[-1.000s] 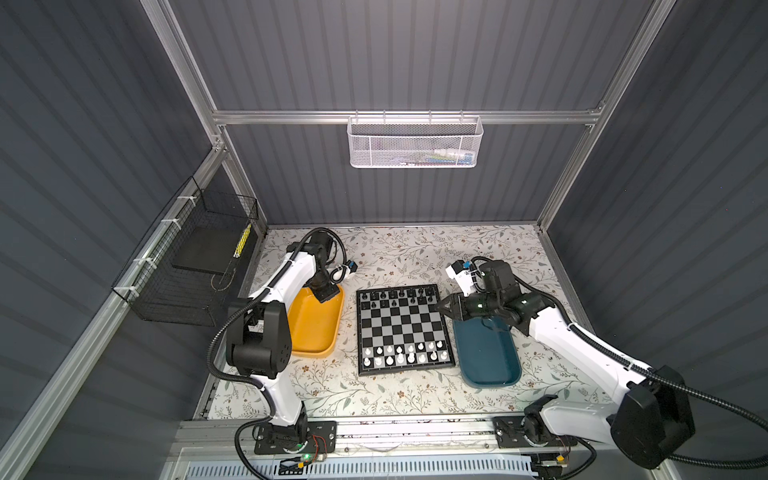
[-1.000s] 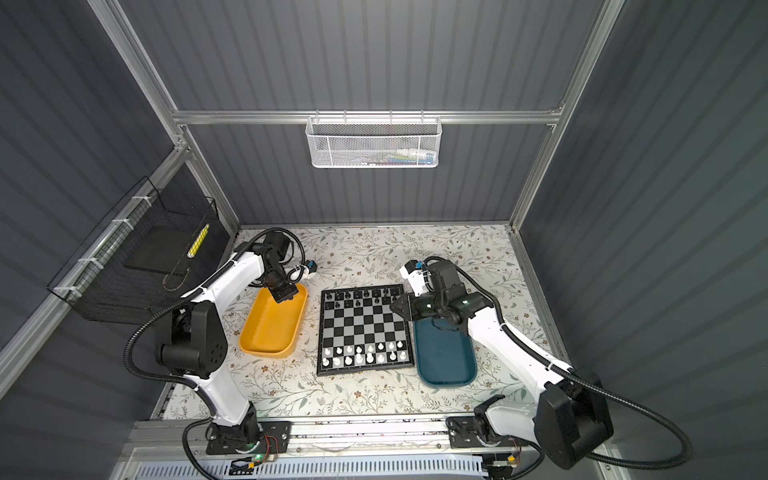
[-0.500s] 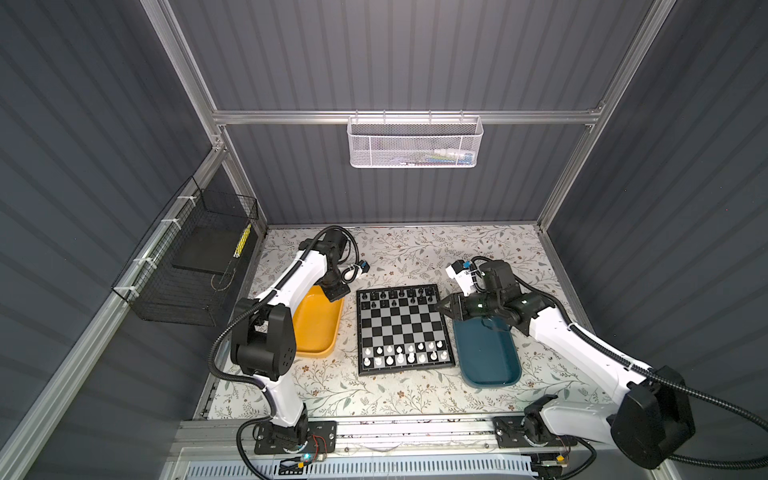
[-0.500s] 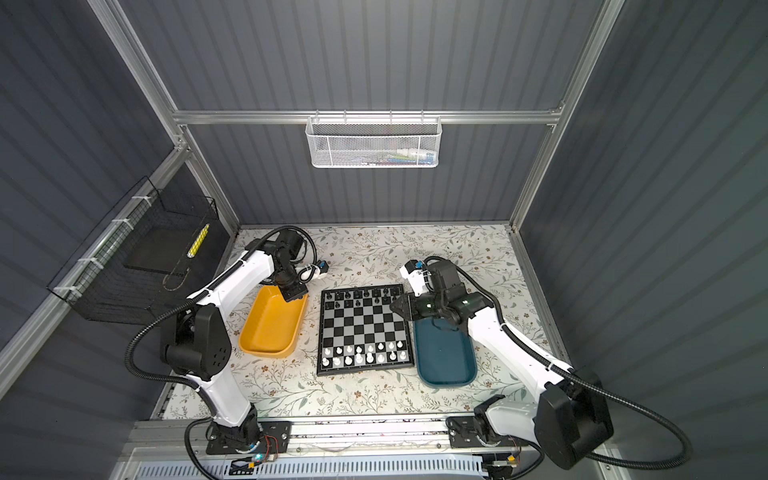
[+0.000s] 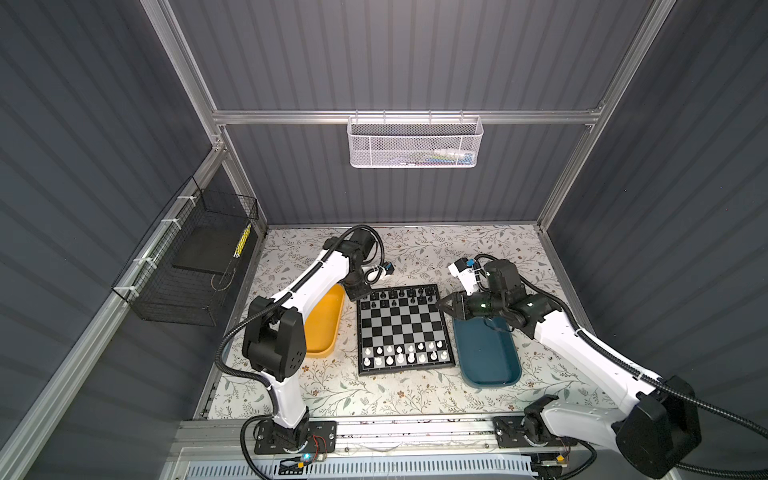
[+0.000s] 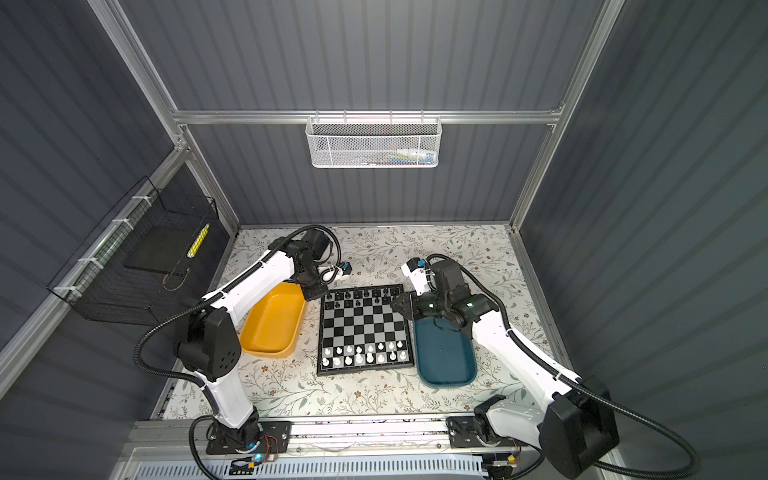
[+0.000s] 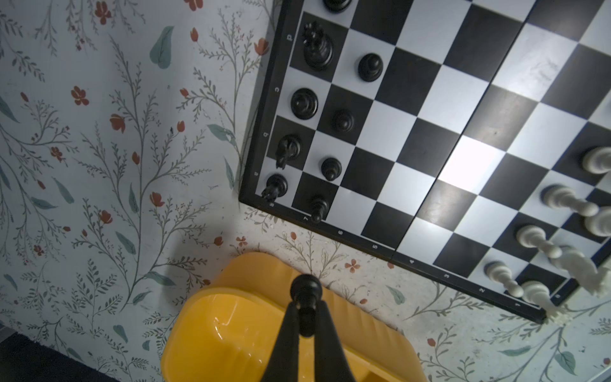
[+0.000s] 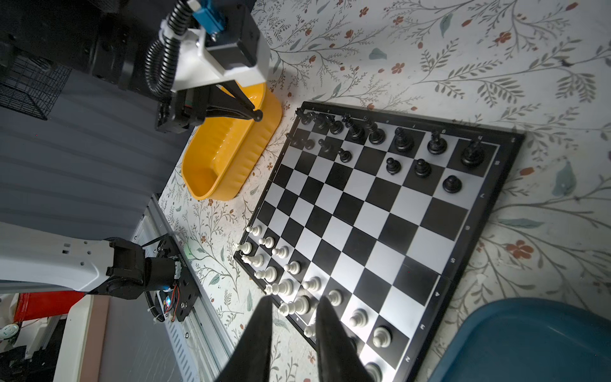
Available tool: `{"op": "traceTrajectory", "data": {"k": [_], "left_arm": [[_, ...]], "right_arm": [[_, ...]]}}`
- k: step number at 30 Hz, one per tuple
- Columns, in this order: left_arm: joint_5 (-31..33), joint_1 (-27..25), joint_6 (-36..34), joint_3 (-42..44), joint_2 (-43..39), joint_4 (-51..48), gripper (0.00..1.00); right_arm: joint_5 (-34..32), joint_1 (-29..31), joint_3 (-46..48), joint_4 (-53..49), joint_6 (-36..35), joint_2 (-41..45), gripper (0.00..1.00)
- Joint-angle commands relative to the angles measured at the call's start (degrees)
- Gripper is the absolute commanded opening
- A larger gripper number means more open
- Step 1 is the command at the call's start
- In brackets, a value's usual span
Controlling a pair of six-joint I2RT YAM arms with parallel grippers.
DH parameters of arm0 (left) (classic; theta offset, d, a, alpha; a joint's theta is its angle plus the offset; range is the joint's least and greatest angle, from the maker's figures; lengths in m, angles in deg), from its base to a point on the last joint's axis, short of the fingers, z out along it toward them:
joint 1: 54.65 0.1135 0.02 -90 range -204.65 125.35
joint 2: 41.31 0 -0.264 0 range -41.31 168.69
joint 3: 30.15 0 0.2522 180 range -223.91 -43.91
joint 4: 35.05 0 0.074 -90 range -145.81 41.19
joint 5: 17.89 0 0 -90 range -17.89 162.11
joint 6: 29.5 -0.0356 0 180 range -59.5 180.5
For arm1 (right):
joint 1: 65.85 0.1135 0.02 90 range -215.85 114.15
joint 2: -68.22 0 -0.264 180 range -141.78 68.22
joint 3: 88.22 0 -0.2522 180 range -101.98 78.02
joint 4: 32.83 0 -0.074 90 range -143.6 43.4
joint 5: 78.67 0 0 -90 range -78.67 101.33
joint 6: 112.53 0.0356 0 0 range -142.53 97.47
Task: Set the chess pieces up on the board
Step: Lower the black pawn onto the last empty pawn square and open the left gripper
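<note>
The left tool (image 7: 305, 312) is clenched on a glossy black pawn (image 7: 305, 291) with a round head, over the yellow tray (image 7: 231, 337) just beside the board (image 5: 401, 328) on the desk (image 5: 415, 257). Black pieces (image 5: 401, 296) stand on the board's 2 far rows and white pieces (image 5: 405, 353) on its 2 near rows. The right tool (image 8: 294, 307) is released and empty.

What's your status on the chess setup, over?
Left hand shut on black pawn, over yellow tray rim. Right hand open, empty, at board edge. Path to board clear.

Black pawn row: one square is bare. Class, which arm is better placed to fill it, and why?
Left. The left gripper is shut on a black pawn, just off the board corner by the black pieces. The right gripper holds nothing.
</note>
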Motion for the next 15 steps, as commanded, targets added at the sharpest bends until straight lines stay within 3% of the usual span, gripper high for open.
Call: {"op": "traceTrajectory", "data": {"k": [1, 15], "left_arm": [[-0.5, -2.1, 1.2, -2.9, 2.1, -1.3, 0.09], [-2.6, -9.0, 1.5, -13.3, 11.7, -2.3, 0.09]], "right_arm": [[0.2, -0.1, 0.5, -0.4, 0.3, 1.1, 0.27], [-1.3, -0.1, 2.0, -1.7, 0.9, 4.0, 0.27]]}}
